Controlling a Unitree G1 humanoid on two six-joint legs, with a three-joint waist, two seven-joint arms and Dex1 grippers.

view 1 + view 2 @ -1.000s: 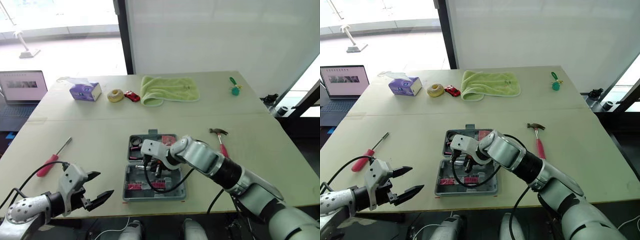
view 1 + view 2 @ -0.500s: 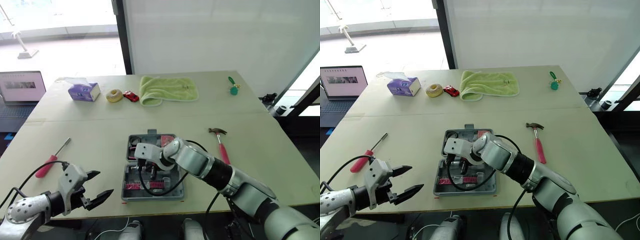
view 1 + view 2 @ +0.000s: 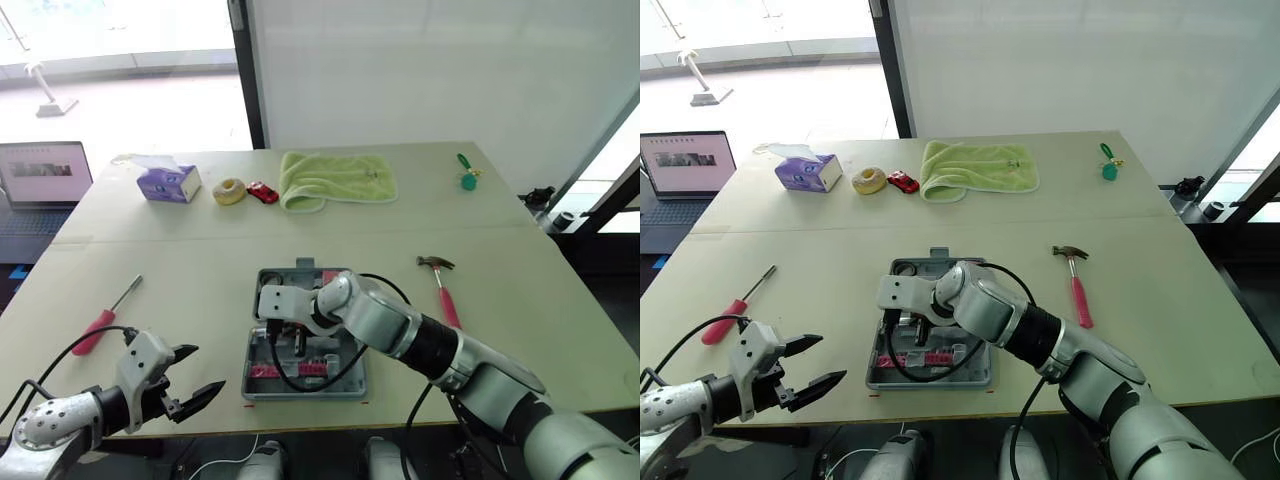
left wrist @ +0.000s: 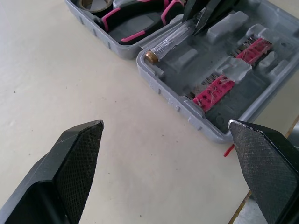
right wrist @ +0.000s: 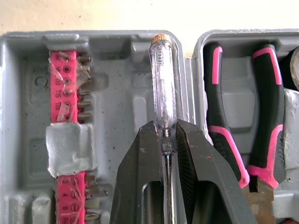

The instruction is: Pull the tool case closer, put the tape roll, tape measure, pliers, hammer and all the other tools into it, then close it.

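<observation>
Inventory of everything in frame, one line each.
table: 1, beige
tool case: 1, grey, open, near edge
pliers: 1, black-pink, case's far half
bit strips: 2, pink, case's near half
tester screwdriver: 1, clear, over the case
hammer: 1, pink handle, right of case
screwdriver: 1, red handle, table's left
tissue box: 1, purple, far left
tape roll: 1, yellowish, beside tissue box
toy car: 1, red, beside tape roll
towel: 1, green, far centre
small green item: 1, far right
laptop: 1, dark, off table's left
left end effector: open, near left edge
right end effector: shut on tester screwdriver
</observation>
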